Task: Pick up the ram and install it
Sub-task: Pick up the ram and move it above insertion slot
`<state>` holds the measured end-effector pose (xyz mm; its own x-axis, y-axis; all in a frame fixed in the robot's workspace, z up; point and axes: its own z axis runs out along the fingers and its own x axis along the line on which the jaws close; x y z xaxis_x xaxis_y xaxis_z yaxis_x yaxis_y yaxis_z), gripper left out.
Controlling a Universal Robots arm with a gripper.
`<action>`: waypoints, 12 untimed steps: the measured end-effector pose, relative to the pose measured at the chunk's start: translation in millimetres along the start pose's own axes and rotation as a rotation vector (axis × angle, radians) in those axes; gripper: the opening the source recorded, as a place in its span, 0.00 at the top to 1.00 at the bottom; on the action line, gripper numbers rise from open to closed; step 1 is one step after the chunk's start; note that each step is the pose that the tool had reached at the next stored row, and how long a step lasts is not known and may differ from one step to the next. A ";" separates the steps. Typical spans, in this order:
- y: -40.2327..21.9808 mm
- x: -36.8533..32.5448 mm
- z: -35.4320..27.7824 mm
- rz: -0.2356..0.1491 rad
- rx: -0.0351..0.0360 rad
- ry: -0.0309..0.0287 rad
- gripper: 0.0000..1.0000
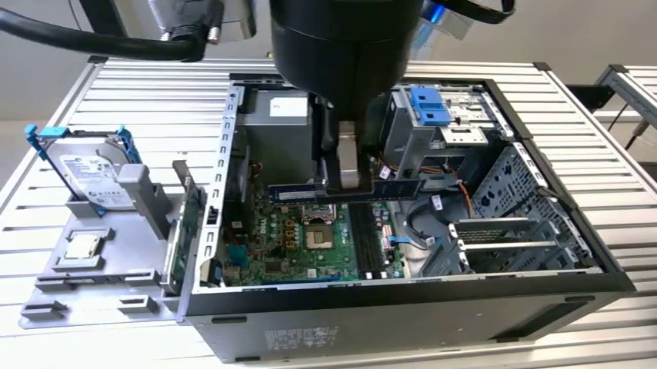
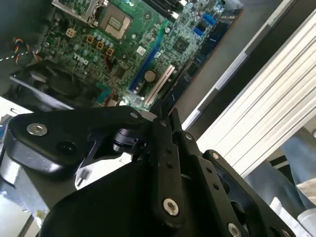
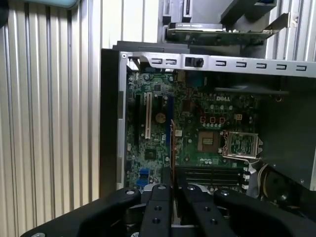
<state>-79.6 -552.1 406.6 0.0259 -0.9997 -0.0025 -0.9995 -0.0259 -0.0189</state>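
Exterior view: the arm reaches down into the open computer case (image 1: 411,311) on the slatted table (image 1: 154,84). The gripper (image 1: 345,183) is clamped on the ram (image 1: 295,192), fingers pinching it near its middle. The ram is lifted and roughly level, with both ends sticking out past the fingers. It hangs inside the case above the motherboard (image 1: 298,246), over the CPU socket (image 1: 314,237) area and not seated in any slot. The hard drive (image 1: 91,175) stands in a grey holder outside the case toward the exterior view's left, with the upright green card (image 1: 185,231) just beside the case wall. Second wrist view: the gripper (image 2: 165,118) has its jaws drawn tight together with almost no gap, and the motherboard (image 2: 148,39) lies beyond the fingertips. I can't make out the ram clearly here. First wrist view: the gripper (image 3: 173,187) is closed narrow on the ram (image 3: 173,148), which shows edge-on as a thin strip running out from between the fingers. It sits over the motherboard (image 3: 197,123), beside the CPU socket (image 3: 206,140) and apart from the memory slots (image 3: 212,174).
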 end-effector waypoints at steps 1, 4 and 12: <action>-4.5 0.1 0.1 0.000 -0.0001 0.0000 1.00; -18.3 0.5 0.3 0.000 0.0000 0.0000 1.00; -49.3 0.9 0.9 0.000 0.0000 -0.0001 1.00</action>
<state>-30.3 -551.7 406.6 0.0263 -0.9997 -0.0025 -0.9995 -0.0263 -0.0189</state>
